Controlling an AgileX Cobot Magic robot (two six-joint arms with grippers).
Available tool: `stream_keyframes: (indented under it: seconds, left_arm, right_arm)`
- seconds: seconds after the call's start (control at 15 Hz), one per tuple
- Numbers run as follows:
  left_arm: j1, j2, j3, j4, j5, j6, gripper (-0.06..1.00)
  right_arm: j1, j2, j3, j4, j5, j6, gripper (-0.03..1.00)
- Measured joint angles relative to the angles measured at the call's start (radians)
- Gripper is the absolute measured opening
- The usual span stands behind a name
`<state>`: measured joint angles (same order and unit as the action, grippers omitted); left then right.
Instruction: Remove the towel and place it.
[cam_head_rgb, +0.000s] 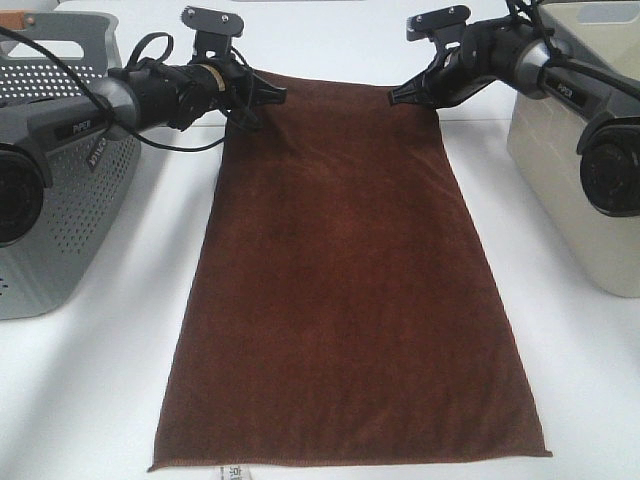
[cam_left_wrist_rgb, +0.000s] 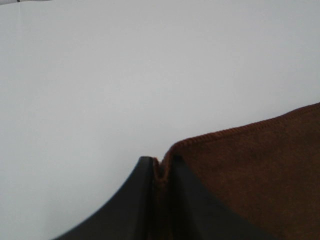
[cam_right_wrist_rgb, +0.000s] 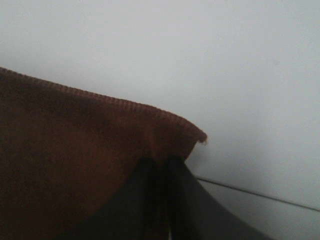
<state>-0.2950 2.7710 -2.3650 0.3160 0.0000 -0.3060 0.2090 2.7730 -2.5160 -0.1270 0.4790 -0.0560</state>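
Our left claw (cam_left_wrist_rgb: 161, 172) has its jaws pinched on the towel (cam_head_rgb: 345, 290) at one far corner, a thin fold of brown hem showing between the two black fingers in the left wrist view. Our right claw (cam_right_wrist_rgb: 162, 167) does the same at the other far corner, jaws close together with cloth between them. In both views the grip looks light, and we cannot tell whether the jaws are starting to part.

The towel is spread over the white table (cam_head_rgb: 90, 400). Its near hem, with the small white label (cam_head_rgb: 236, 471), lies at the table's front edge; its far hem is held up off the table by the two claws. The grey basket (cam_head_rgb: 60, 190) stands beside the towel's left edge, the beige bin (cam_head_rgb: 560, 170) beside its right, neither touching it.

We judge the towel already out but its far end not yet laid down, so we are still placing it. Next we need to lower the far hem to the table, then spread both jaws fully, so the corners do not drag or fold back.
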Motion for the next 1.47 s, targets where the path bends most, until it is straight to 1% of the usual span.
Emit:
stream_keyframes:
  seconds: [0.2, 0.27, 0.33, 0.47, 0.53, 0.67, 0.8, 0.87, 1.2, 1.27, 1.47]
  left_arm:
    - [0.007, 0.001, 0.0, 0.001, -0.015, 0.0, 0.55]
    - [0.008, 0.001, 0.0, 0.001, -0.02, 0.0, 0.65]
    - [0.009, -0.001, 0.0, 0.001, -0.02, 0.0, 0.71]
    - [0.009, -0.015, 0.0, 0.001, -0.02, 0.0, 0.74]
    - [0.009, -0.038, 0.0, 0.001, 0.0, 0.0, 0.75]
    - [0.009, -0.066, 0.0, 0.001, 0.054, 0.0, 0.75]
    - [0.009, -0.069, 0.0, 0.0, 0.141, 0.0, 0.8]
    - [0.009, -0.067, 0.0, -0.011, 0.19, 0.0, 0.83]
    - [0.013, -0.065, 0.0, -0.11, 0.357, 0.0, 0.87]
    - [0.013, -0.065, 0.0, -0.114, 0.393, 0.0, 0.88]
    - [0.012, -0.079, 0.0, -0.116, 0.434, 0.0, 0.88]
  right_arm:
    - [0.0, 0.004, 0.0, -0.043, -0.019, 0.113, 0.55]
    - [0.0, 0.004, 0.0, -0.075, -0.021, 0.158, 0.67]
    - [0.0, 0.004, 0.0, -0.108, -0.018, 0.19, 0.73]
    - [0.0, 0.001, 0.0, -0.129, 0.0, 0.214, 0.77]
    - [0.0, -0.01, 0.0, -0.124, 0.034, 0.215, 0.78]
    - [0.0, -0.042, 0.0, -0.083, 0.085, 0.224, 0.78]
    - [0.0, -0.081, 0.0, -0.03, 0.135, 0.229, 0.78]
    - [0.0, -0.094, 0.0, -0.014, 0.154, 0.229, 0.78]
    - [0.0, -0.112, 0.0, 0.002, 0.252, 0.229, 0.78]
    - [0.0, -0.112, 0.0, 0.006, 0.27, 0.229, 0.78]
    - [0.0, -0.116, 0.0, 0.048, 0.334, 0.229, 0.78]
